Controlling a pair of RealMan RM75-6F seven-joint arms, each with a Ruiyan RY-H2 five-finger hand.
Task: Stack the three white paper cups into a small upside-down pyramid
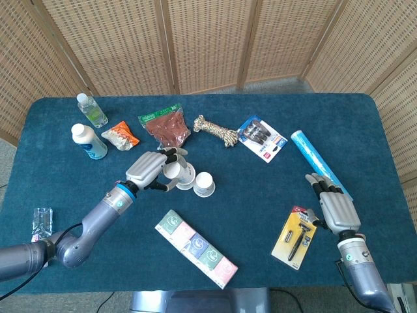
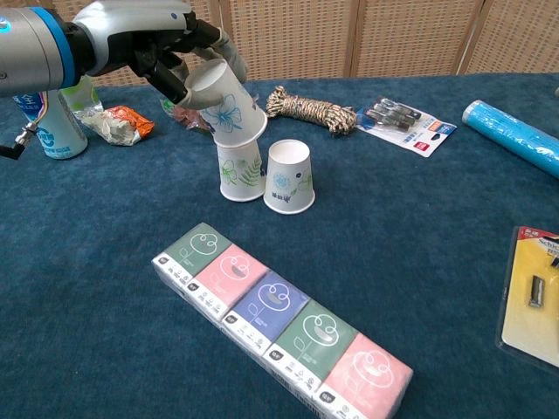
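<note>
Two white paper cups stand upside down side by side mid-table: the left cup (image 2: 241,172) (image 1: 184,179) and the right cup (image 2: 289,176) (image 1: 204,184). My left hand (image 2: 153,48) (image 1: 150,169) grips a third cup (image 2: 225,103) (image 1: 172,171), tilted with its rim toward the lower right, just above the left cup; whether they touch I cannot tell. My right hand (image 1: 335,207) hovers open at the table's right side, near a razor pack (image 1: 298,236), far from the cups.
A tissue multipack (image 2: 281,318) lies in front of the cups. Behind them are a rope bundle (image 2: 310,109), a brown snack bag (image 1: 165,126), bottles (image 1: 88,141), an orange packet (image 2: 122,120), a battery pack (image 2: 412,121) and a blue tube (image 2: 515,128) at right.
</note>
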